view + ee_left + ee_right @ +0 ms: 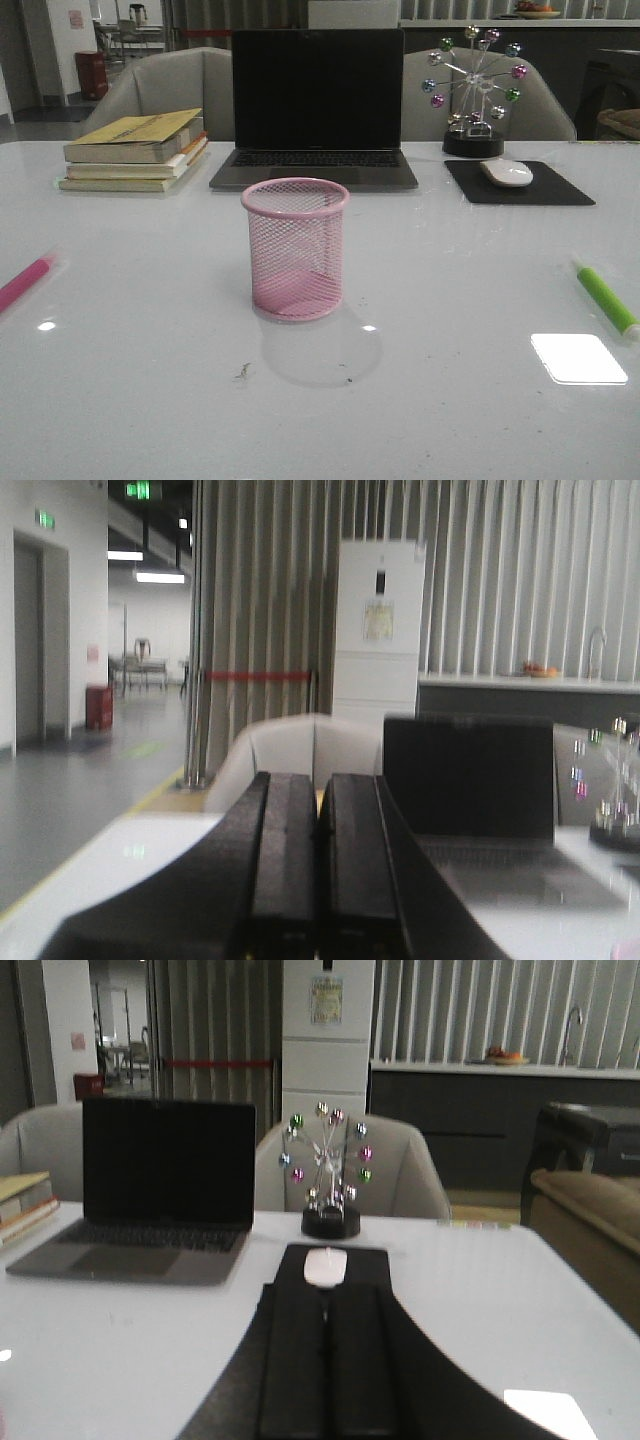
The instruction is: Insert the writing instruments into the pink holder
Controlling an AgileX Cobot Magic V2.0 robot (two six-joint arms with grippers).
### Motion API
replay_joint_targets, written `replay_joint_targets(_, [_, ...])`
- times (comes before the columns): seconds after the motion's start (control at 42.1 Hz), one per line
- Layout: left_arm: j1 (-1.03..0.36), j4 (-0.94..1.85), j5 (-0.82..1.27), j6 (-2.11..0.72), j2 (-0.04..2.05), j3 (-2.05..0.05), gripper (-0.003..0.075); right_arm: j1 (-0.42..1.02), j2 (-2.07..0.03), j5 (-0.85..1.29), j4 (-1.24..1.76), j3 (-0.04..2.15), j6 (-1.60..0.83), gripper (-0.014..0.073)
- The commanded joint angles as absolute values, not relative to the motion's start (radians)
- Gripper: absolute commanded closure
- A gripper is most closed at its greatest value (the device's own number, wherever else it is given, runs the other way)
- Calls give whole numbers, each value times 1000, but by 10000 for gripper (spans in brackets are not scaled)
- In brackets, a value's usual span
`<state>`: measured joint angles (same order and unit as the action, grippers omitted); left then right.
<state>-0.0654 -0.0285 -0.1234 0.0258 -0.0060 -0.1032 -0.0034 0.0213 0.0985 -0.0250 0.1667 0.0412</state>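
The pink holder (295, 248), a wire-mesh cup, stands upright and empty in the middle of the white table. A pink marker (24, 283) lies flat near the table's left edge. A green marker (606, 299) lies flat near the right edge. Neither arm shows in the front view. In the left wrist view my left gripper (319, 792) is shut with nothing between its black fingers, aimed level over the table toward the laptop. My right gripper (327, 1295) is likewise shut and empty, pointing toward the mouse. Neither wrist view shows the markers, and only a bit of the holder shows at the edge of each.
Behind the holder stands an open laptop (316, 105). A stack of books (135, 150) lies at the back left. At the back right are a black mouse pad (517, 183) with a white mouse (507, 172) and a ferris-wheel ornament (474, 95).
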Motion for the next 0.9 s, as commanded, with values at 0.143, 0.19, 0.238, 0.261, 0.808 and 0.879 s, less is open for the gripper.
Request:
replay_joint_targets(0.143, [-71,-29,-19,33,85,-413,629,-6,-91,190,-32,474,38,537])
replay_joint_targets(0.19, [-71,-29,22,33,116,-457,629,-6,-135,240,-32,524,38,537])
replay_joint_targets(0.238, [-71,-29,71,33,156,-503,629,-6,-183,293,-32,569,38,537])
replay_joint_targets(0.261, [-71,-29,95,33,174,-523,629,-6,-203,316,-32,587,38,537])
replay_joint_targets(0.808, [-71,-29,489,33,524,-612,629,-6,-635,636,-32,661,38,537])
replay_joint_targets(0.879, [-71,-29,480,33,554,-612,629,-6,-674,644,-32,657,38,537])
